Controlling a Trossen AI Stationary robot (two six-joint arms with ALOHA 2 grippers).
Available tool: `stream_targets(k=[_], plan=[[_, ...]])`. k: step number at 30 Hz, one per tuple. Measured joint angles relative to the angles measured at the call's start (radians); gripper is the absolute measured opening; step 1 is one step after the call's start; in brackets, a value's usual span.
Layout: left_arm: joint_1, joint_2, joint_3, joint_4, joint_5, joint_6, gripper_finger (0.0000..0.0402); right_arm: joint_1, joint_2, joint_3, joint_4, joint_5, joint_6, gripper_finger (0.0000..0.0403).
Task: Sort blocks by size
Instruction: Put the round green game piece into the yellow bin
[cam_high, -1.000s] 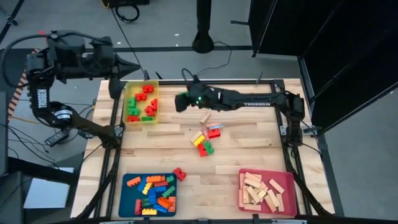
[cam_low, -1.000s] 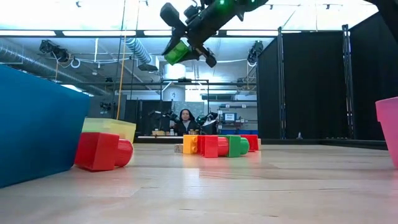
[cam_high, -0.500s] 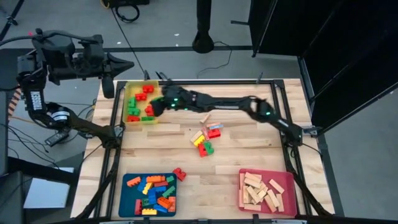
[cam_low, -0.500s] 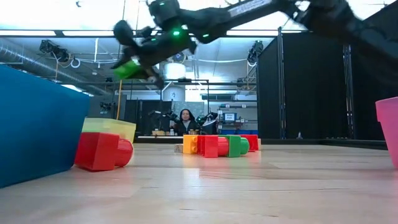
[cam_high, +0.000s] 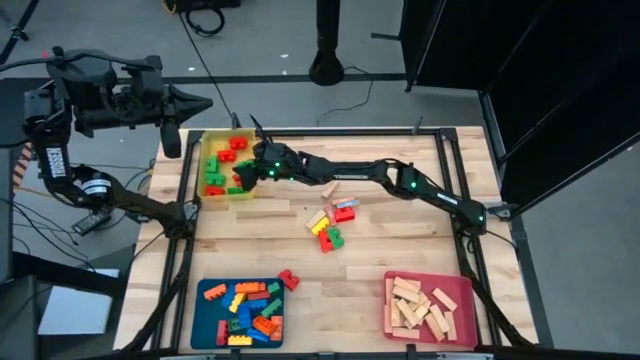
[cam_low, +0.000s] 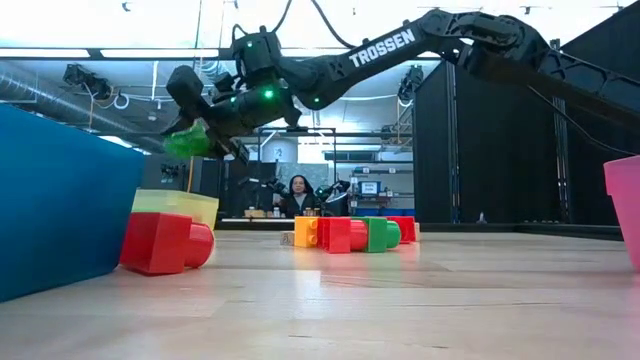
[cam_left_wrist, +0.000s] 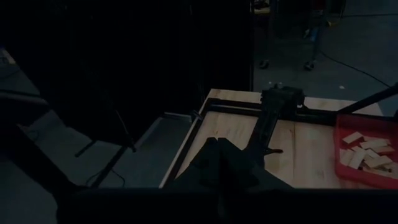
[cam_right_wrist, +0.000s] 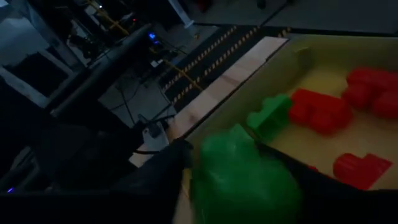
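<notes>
Four views split the scene between them. Only the high view shows all three trays from above: the yellow tray (cam_high: 226, 166) at upper left of the table, the blue tray (cam_high: 240, 312) at lower left, and the pink tray (cam_high: 429, 307) at lower right, which holds pale wooden bars (cam_high: 420, 306). The low view shows instead a person (cam_low: 298, 195) seated far behind the table, and a red block (cam_low: 165, 243) lying just beside the blue tray's wall. The right wrist view looks into the yellow tray from close by, where red and green blocks lie on its floor.

A green block (cam_right_wrist: 242, 171), studded and blurred, sits between the fingers of the right gripper (cam_low: 200, 135). In the high view it hangs over the right part of the yellow tray, and in the low view it is well above the tray's rim. The fingers are opening to let the green block go. A small loose cluster of blocks (cam_high: 330, 222) in red, yellow, green and orange lies near the middle of the table.

The right arm reaches long and low from the right edge across to upper left. The left gripper (cam_high: 205, 102) waits off the table at upper left, its fingers pressed together.
</notes>
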Motion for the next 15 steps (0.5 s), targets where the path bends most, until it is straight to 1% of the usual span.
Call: stream_targets(k=[3,4,6,8,10,11,13,15], plan=[[0.000,0.000,0.000,0.000,0.000,-0.001,0.0002,-0.004,0.000,0.005,0.008,0.021,-0.002,0.0261],[0.000,0.000,0.000,0.000,0.000,-0.002,0.0002,-0.006,0.000,0.006,0.012,0.023,0.000,0.0276],[0.000,-0.001,0.000,-0.002,0.000,-0.004,0.0002,-0.010,0.000,0.006,0.011,0.022,0.008,0.0291],[0.000,-0.001,0.000,-0.005,0.000,-0.006,0.0002,-0.014,0.000,0.006,0.005,0.020,0.024,0.0293],[0.000,0.000,0.000,-0.009,0.000,-0.006,0.0002,-0.016,0.000,0.006,0.010,-0.005,0.027,0.0284],[0.000,0.000,0.000,-0.013,0.000,-0.006,0.0002,-0.017,-0.007,0.007,0.004,-0.043,0.028,0.0279],[0.000,0.000,0.000,-0.025,0.000,-0.006,0.0002,-0.021,-0.023,0.026,-0.068,-0.147,0.015,0.0265],[0.000,-0.001,0.000,-0.039,-0.001,-0.006,0.0002,-0.020,-0.067,0.056,-0.245,-0.251,-0.049,0.0251]])
